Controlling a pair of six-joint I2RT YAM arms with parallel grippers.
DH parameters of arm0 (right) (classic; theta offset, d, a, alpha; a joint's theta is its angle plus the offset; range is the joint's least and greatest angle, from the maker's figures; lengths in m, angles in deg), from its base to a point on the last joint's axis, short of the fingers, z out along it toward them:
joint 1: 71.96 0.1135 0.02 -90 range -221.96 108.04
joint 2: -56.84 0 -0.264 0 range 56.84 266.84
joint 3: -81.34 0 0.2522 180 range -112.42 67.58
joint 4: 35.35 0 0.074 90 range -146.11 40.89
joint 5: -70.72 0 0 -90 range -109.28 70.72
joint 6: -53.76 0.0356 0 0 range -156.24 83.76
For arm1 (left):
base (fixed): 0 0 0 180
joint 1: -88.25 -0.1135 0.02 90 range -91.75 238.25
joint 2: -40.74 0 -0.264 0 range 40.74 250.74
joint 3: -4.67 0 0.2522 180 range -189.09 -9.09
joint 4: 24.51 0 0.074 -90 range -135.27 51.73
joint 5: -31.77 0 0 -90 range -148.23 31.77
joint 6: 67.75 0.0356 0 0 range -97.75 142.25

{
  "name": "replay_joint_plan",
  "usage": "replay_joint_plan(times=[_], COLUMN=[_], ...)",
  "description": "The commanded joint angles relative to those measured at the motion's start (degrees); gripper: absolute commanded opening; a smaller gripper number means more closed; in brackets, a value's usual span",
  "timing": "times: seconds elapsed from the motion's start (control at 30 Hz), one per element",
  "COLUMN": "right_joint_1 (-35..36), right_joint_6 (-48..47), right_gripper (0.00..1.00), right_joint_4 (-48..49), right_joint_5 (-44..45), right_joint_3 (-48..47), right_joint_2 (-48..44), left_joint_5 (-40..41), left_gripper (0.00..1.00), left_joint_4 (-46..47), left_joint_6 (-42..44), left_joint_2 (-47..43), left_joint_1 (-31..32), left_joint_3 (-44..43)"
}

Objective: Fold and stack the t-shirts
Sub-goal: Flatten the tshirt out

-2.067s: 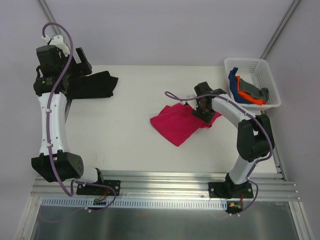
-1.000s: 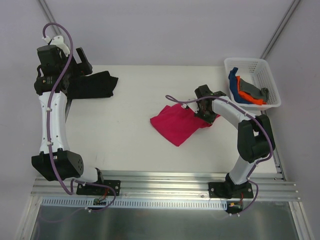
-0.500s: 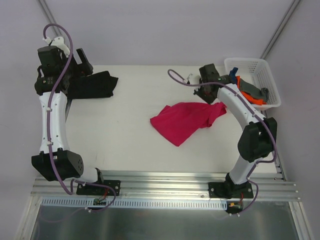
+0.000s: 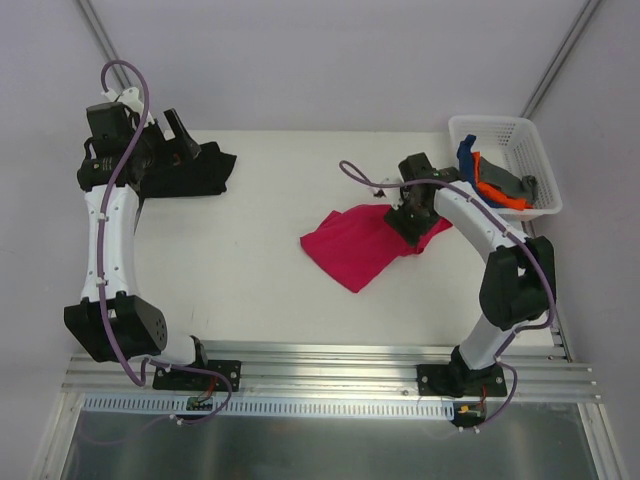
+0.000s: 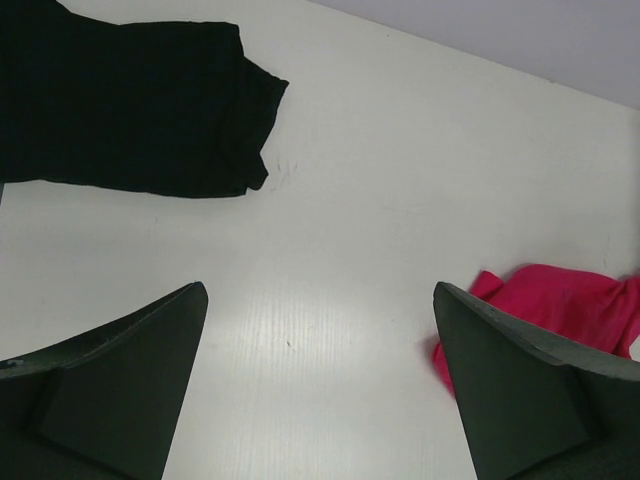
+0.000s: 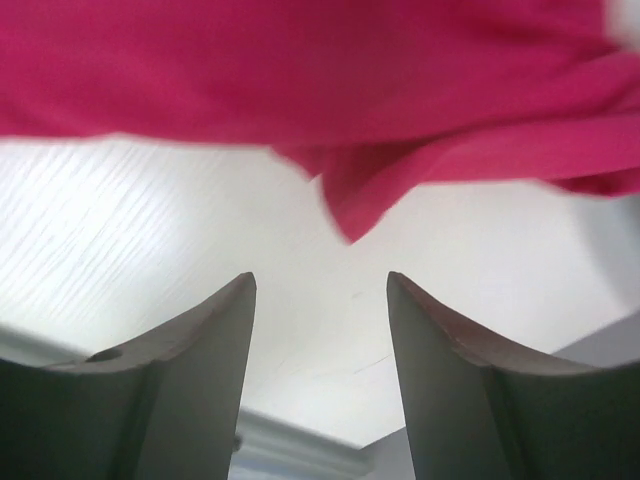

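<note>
A crimson-pink t-shirt (image 4: 362, 243) lies crumpled mid-table, also showing as the t-shirt (image 6: 300, 70) close ahead in the right wrist view and at the right edge (image 5: 565, 310) of the left wrist view. My right gripper (image 4: 410, 218) hangs over its right corner; the gripper (image 6: 320, 285) is open with only bare table between its fingers. A black t-shirt (image 4: 190, 170) lies folded at the back left, the same shirt (image 5: 130, 100) filling the left wrist view's upper left. My left gripper (image 4: 176, 142) hovers at it, and the gripper (image 5: 318, 290) is wide open and empty.
A white lattice basket (image 4: 500, 122) stands at the back right corner, holding blue (image 4: 467, 160), orange (image 4: 495, 190) and grey (image 4: 520, 185) shirts. The table's right edge runs just past the basket. Bare table (image 4: 260, 230) lies between the two shirts.
My right gripper, which had moved from over the pink shirt toward the back, came back down over it and opened. The left arm shifted slightly rightward.
</note>
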State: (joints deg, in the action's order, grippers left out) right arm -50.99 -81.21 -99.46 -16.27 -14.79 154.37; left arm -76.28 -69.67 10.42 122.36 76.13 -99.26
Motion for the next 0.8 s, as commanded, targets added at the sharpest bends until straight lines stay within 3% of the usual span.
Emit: replay_joint_plan(times=[0.0, 0.3, 0.77], right_joint_1=[-2.8, -9.4, -9.6], right_joint_6=[5.3, 7.3, 7.2], right_gripper=[0.59, 0.55, 0.52], right_joint_4=[-3.1, -3.0, -4.5], right_joint_5=[-6.8, -10.2, -11.9], right_joint_3=[2.8, -3.2, -6.3], right_joint_2=[-3.0, 6.0, 11.1], left_joint_5=[-1.6, -1.9, 0.6], left_gripper=[0.98, 0.98, 0.99], left_joint_4=[1.1, 1.1, 1.1], left_joint_6=[-0.9, -0.7, 1.0], left_joint_2=[-2.4, -4.0, -4.0], left_joint_1=[-0.5, -0.4, -0.6], left_joint_3=[-1.4, -0.6, -1.8])
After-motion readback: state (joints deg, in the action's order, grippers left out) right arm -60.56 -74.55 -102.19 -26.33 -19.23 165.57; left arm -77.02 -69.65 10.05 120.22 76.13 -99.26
